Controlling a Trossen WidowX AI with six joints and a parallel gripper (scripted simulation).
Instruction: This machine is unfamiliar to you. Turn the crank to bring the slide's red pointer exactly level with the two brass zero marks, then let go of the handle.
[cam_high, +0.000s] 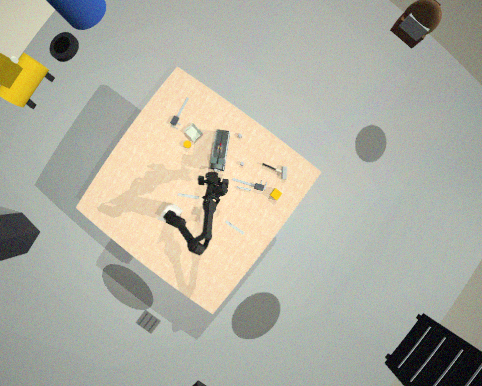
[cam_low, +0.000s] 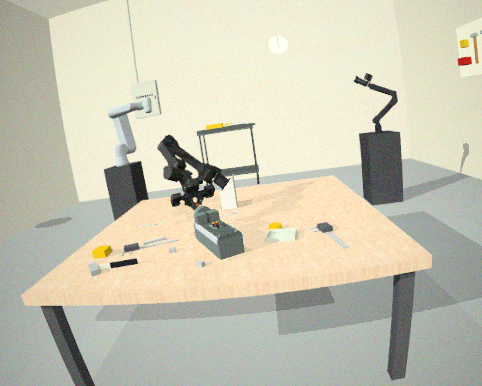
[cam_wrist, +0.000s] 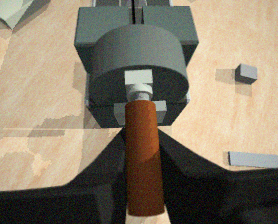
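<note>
The grey-green machine (cam_high: 220, 156) (cam_low: 231, 245) (cam_wrist: 102, 25) stands on the table, with its round crank hub (cam_wrist: 137, 50) (cam_low: 201, 210) at the end facing the arm. The orange-brown crank handle (cam_wrist: 144, 175) sticks out from a pale fitting low on the hub's face. My gripper (cam_wrist: 138, 133) (cam_low: 197, 205) (cam_high: 213, 173) is shut on the handle, one black finger on each side. The red pointer (cam_low: 216, 224) (cam_high: 220, 147) shows as a tiny spot on top of the slide; whether it is level with the brass marks is too small to tell. The wrist view does not show it.
A pale tray (cam_high: 193, 133) (cam_low: 281, 235) and a yellow piece (cam_high: 187, 144) lie to one side of the machine. A hammer (cam_high: 284, 172), a yellow block (cam_high: 276, 194) and a dark-headed tool (cam_high: 259, 186) lie on the other. Small grey blocks (cam_wrist: 246, 74) (cam_low: 200, 263) lie near the machine.
</note>
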